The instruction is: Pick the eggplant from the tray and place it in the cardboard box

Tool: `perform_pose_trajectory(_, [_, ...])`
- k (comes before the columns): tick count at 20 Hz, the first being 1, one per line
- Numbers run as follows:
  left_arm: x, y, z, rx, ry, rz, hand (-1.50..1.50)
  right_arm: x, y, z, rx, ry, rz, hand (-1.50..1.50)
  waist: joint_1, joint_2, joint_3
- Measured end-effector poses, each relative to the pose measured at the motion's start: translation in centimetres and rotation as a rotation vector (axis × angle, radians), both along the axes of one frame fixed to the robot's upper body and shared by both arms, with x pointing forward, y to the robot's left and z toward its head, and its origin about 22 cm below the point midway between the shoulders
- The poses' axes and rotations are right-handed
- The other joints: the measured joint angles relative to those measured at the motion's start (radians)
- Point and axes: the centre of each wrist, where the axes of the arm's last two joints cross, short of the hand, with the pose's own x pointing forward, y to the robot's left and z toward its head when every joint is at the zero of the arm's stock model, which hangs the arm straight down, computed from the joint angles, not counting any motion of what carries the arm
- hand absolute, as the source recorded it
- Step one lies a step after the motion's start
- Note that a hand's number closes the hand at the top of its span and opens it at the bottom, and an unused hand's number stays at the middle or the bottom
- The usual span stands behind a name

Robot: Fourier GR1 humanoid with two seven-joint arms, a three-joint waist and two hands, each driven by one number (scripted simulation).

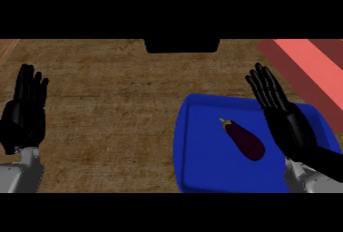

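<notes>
**Eggplant lay on the blue tray, both hands flat and holding nothing**

The brown tabletop (114, 131) filled most of the view. It was the biggest thing there.

Next in size was the blue tray (201, 163). It sat toward five o'clock in the view, and its near edge ran off the bottom.

A red box (315, 68) showed at two o'clock, up in the far right corner. Only part of it could be seen. It sat just past the far right corner of the tray.

The right hand (288, 122) was at four o'clock, over the right side of the tray. Its fingers were straight and spread a little, pointing away toward twelve o'clock. It held nothing.

The left hand (23, 113) rested at nine o'clock, by the left edge. Its fingers were straight too, pointing up toward twelve o'clock. It held nothing.

A dark block (182, 45) sat at twelve o'clock at the far edge of the tabletop.

The eggplant (244, 140) was the smallest thing. It was dark purple and lay on the tray, tilted, with its stem end toward eleven o'clock. It lay just beside the right hand, at its nine o'clock side, and the hand did not touch it.
</notes>
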Motion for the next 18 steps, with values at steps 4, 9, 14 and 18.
perform_pose_trajectory(4, [-0.2,0.4,-0.6,0.002,0.067,-0.07,0.0,1.9,-1.6,0.9,-0.11,0.104,0.12,-1.5,0.02,-0.012,-0.005])
perform_pose_trajectory(9, [-1.4,0.3,-1.8,-0.024,0.19,-0.204,0.0,4.6,-4.9,2.8,-0.291,0.084,0.109,-1.5,0.041,-0.015,-0.006])
perform_pose_trajectory(14, [-2.5,1.1,-2.2,-0.052,0.245,-0.258,0.0,5.6,-8.3,2.4,-0.26,-0.061,0.196,-1.5,0.03,-0.019,-0.005])
perform_pose_trajectory(18, [-2.9,2.3,-2.1,-0.057,0.263,-0.26,0.0,5.9,-9.2,4.6,-0.379,-0.136,0.306,-1.5,0.021,-0.023,-0.006])
